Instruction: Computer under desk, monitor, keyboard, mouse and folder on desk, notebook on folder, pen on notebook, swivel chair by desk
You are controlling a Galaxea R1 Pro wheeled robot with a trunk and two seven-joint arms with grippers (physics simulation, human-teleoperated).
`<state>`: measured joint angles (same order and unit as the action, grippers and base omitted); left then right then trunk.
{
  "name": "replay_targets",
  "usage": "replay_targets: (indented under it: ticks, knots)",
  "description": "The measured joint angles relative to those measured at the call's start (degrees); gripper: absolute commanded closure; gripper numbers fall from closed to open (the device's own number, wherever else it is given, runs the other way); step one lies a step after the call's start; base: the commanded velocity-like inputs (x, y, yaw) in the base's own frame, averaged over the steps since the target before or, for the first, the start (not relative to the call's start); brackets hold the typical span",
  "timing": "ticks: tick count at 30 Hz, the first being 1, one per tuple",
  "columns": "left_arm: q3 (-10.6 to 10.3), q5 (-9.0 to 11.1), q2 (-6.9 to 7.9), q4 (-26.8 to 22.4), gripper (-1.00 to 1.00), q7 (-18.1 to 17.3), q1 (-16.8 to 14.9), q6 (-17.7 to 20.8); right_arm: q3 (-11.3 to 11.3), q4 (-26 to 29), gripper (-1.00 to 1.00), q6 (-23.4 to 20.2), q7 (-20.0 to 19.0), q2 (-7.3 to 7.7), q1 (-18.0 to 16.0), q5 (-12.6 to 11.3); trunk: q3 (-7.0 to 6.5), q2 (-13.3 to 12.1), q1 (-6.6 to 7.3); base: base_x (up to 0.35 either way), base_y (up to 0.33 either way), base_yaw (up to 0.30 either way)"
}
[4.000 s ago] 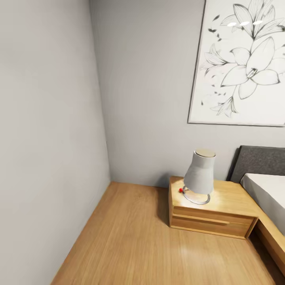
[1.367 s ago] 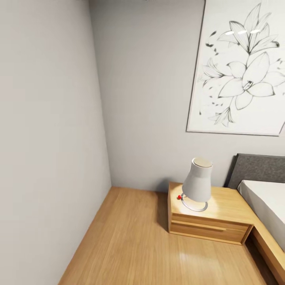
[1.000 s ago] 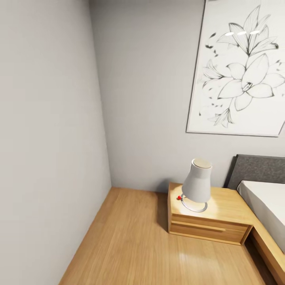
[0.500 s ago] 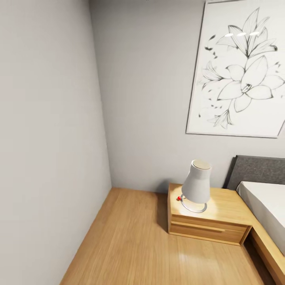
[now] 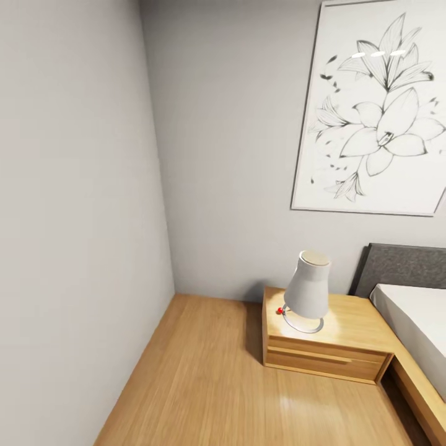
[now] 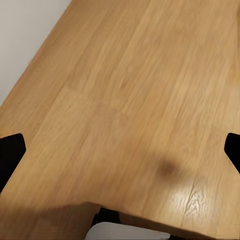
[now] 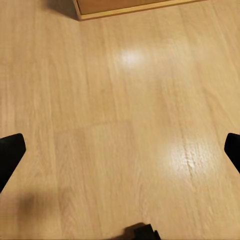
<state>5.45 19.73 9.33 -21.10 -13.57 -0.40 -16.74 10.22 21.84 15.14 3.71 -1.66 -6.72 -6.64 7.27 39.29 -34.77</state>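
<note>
**Bedroom corner, head and wrist views**

Head view: two grey walls meet in a corner left of centre, above a wood-plank floor [image 5: 204, 378]. A wooden nightstand [image 5: 325, 344] with one drawer front stands at the lower right, against the far wall. On its top sits a white lamp [image 5: 308, 291] with a tapered shade, a looped wire base and a small red knob at the base's left. A framed line drawing of lilies [image 5: 375, 105] hangs at the upper right. Below it, at the right edge, a dark grey headboard [image 5: 402, 266] backs a bed [image 5: 418, 316] with a white mattress on a wooden frame that adjoins the nightstand. None of the task's things can be placed from these views.

Left wrist view: the left pincer [image 6: 120, 150] is released, its dark fingertips [image 6: 10, 155] wide apart at the frame's side edges, nothing between them, floor beyond.

Right wrist view: the right pincer [image 7: 120, 150] is likewise released and holds nothing, with its fingertips [image 7: 10, 152] at the side edges over the floor. A corner of wooden furniture lies at the upper edge.
</note>
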Motion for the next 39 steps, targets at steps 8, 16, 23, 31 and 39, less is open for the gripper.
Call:
replay_targets:
  ticks: [8,16,23,31,39]
  knots:
    - [0.0,0.0,-0.08,0.6,-1.00,0.2,0.0,-1.1,-0.1,-2.3,-1.00,0.2,0.1,-0.21,0.0,0.1,0.22,0.0,0.00,0.000,0.000,0.059]
    - [-0.2,0.2,-0.27,3.9,-1.00,0.4,0.0,-1.2,0.0,-3.3,-1.00,0.3,0.2,-0.06,-0.3,0.2,0.76,0.0,0.00,0.000,-0.218,0.141]
    - [-0.6,0.1,-0.53,4.0,-1.00,4.3,0.0,-1.2,-0.1,-3.3,-1.00,0.4,0.1,-0.02,-0.4,0.4,1.25,0.0,0.00,-0.001,-0.308,0.154]
    - [-0.7,0.0,-1.40,4.0,-1.00,8.3,0.0,-1.1,-0.4,-3.7,-1.00,2.9,0.3,-0.07,-0.4,6.8,1.75,0.0,-0.01,-0.072,-0.315,0.193]
    - [-0.6,-0.1,-1.43,4.0,-1.00,8.4,0.0,-1.2,-0.6,-3.9,-1.00,3.8,0.4,-0.15,-0.4,9.1,2.24,0.0,-0.01,-0.061,-0.228,0.200]
